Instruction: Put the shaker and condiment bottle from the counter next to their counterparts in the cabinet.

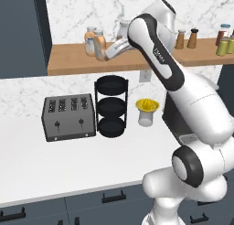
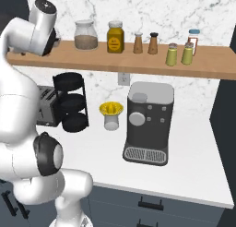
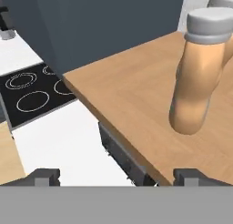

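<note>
In the left base view, two condiment bottles [image 1: 94, 42], clear with orange and white contents and silvery caps, are standing side by side at the left end of the wooden cabinet shelf [image 1: 68, 59]. The white arm is reaching up and left, its gripper [image 1: 108, 55] hovering just beside the bottles, with nothing in it.

In the right base view, two yellow-green shakers [image 2: 179, 54] with grey tops are standing together on the shelf's right part, near a mustard-yellow jar [image 2: 115, 37]. The arm is bending up at the far left.

In the hand view, one orange bottle [image 3: 197, 82] is standing upright on the shelf board, above the right finger tip [image 3: 191, 176]; the jaws are spreading wide, gripping nothing.
</note>
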